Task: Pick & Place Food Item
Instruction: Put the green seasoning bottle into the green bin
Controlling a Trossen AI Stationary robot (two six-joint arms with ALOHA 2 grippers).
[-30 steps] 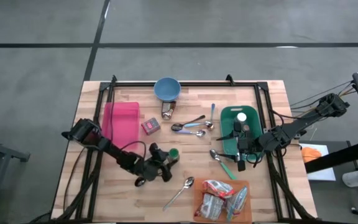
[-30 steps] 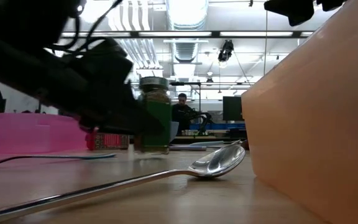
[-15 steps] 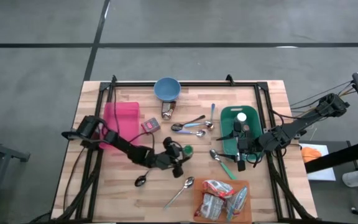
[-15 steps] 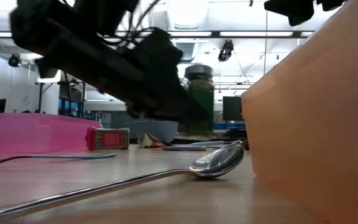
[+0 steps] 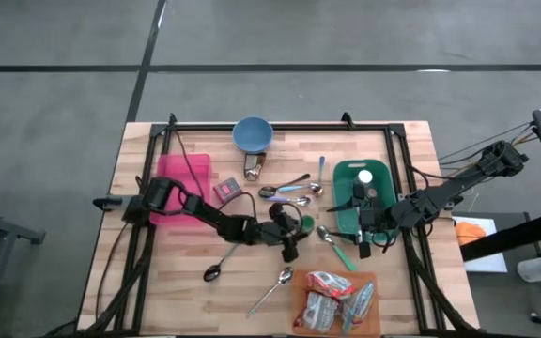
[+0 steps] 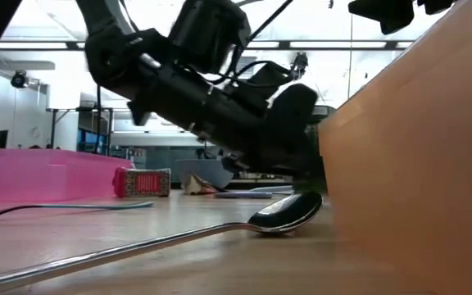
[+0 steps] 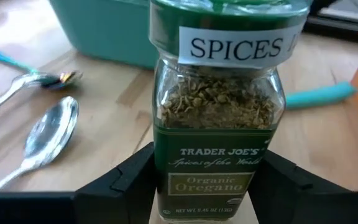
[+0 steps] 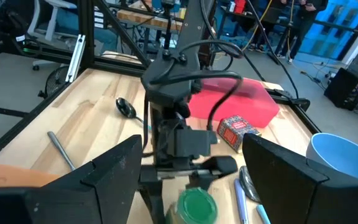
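Oregano jar (image 7: 219,118) sat between the two dark fingers (image 7: 126,180) of your left gripper (image 5: 291,228), which were clamped on its glass sides. From above, you could only see its green lid (image 5: 305,223), near the middle of the wooden table (image 5: 158,282) and just beside the green bin (image 5: 346,174). Your left wrist camera showed what the top camera could not: the label on the jar and the dry herbs inside, with a spoon (image 7: 39,140) lying on the wood behind it. At table height, the left arm hid most of the jar, and a big spoon (image 6: 285,213) lay in front, next to the orange tray (image 6: 416,164). Your right gripper (image 5: 362,228) waited over the green bin with its fingers (image 8: 110,171) apart and nothing in them. Its own camera looked across at the jar's lid (image 8: 196,204), the pink bin (image 8: 241,99) and the blue bowl (image 8: 344,155).
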